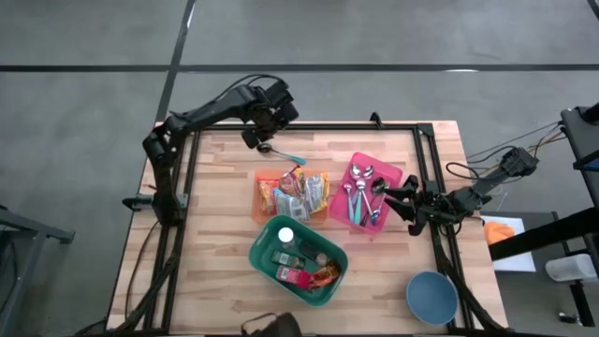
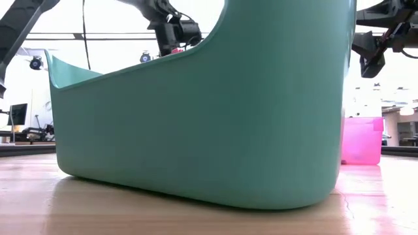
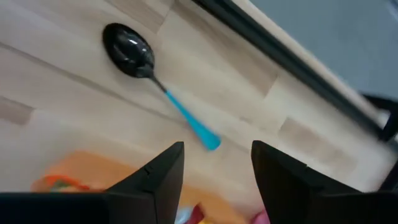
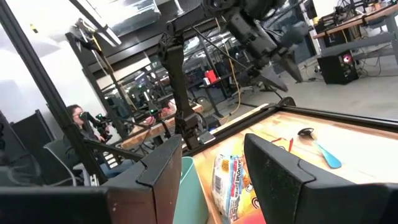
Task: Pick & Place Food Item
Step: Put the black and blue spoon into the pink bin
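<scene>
Several food packets (image 1: 293,192) lie in an orange bin (image 1: 258,187) at the table's middle; one packet (image 4: 227,177) shows in the right wrist view. My left gripper (image 1: 257,137) hangs open above the far part of the table, pointing steeply down. Just beyond its fingers a spoon with a dark bowl and a blue handle (image 3: 158,84) lies flat on the wood, and the orange bin's edge (image 3: 74,171) shows beside them. My right gripper (image 1: 401,204) waits open at the right, next to a pink bin (image 1: 393,178).
The pink bin holds several metal spoons (image 1: 360,192). A teal bin (image 1: 267,239) with mixed items stands near the front and fills the low view (image 2: 196,117). A blue bowl (image 1: 431,298) sits at the front right. A black frame rail (image 1: 309,129) runs along the table's far edge.
</scene>
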Controlling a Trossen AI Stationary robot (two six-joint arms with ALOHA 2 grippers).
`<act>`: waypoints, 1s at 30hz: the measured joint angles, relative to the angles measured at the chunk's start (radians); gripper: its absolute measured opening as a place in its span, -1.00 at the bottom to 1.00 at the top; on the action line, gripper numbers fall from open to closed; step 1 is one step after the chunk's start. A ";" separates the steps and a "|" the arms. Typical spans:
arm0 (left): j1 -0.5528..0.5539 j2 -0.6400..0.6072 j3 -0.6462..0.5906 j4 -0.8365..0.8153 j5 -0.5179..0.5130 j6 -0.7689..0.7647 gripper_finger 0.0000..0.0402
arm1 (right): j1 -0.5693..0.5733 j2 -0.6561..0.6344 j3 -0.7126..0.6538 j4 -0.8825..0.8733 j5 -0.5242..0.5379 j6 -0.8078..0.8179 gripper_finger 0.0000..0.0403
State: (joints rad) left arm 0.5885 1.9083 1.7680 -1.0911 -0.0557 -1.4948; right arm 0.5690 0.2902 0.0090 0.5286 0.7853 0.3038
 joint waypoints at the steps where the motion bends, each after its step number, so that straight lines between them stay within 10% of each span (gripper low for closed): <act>1: 0.009 0.000 -0.018 0.029 0.000 -0.022 -0.07 | 0.000 0.000 0.000 0.000 0.000 0.000 -0.15; 16: 0.091 0.004 -0.346 0.286 0.086 -0.294 -0.08 | 0.000 0.000 0.000 0.000 0.000 0.000 -0.15; 30: 0.116 -0.004 -0.394 0.420 0.212 -0.164 -0.08 | 0.000 0.000 0.000 0.000 0.000 0.000 -0.15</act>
State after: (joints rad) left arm 0.7048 1.9045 1.3743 -0.6712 0.1564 -1.6585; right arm 0.5692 0.2905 0.0090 0.5285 0.7853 0.3038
